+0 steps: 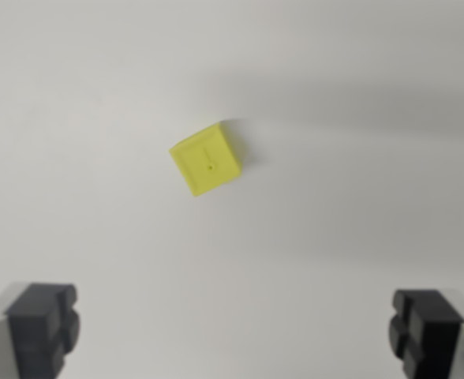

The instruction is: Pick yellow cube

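Yellow cube (207, 160): bright lemon-yellow, small dark dot on the upward face (faint short line above it). Sits flat on plain white surface, rotated askew to the frame, slightly above centre of wrist view. Soft focus.

the gripper (236, 335) faces down, seen from the wrist camera. its two dark fingers (43, 328) sit at the bottom corners of the wrist view, one at the left and one at the right, spread wide apart. nothing appears to be held between them, though the picture is slightly blurred.
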`<control>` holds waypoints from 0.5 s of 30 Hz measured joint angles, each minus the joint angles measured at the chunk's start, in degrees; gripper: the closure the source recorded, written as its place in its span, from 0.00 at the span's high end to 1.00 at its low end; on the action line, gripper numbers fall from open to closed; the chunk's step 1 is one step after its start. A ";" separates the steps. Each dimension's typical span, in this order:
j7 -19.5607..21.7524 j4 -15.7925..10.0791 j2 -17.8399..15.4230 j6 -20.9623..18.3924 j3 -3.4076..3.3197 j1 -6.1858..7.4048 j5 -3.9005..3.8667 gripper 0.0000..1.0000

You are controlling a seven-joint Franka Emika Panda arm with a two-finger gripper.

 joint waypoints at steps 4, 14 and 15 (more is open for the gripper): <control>0.00 0.00 0.00 -0.01 0.00 0.00 0.00 1.00; -2.07 -1.47 0.83 2.06 0.01 0.19 0.01 1.00; -2.29 -1.68 0.97 2.38 0.01 0.21 0.01 1.00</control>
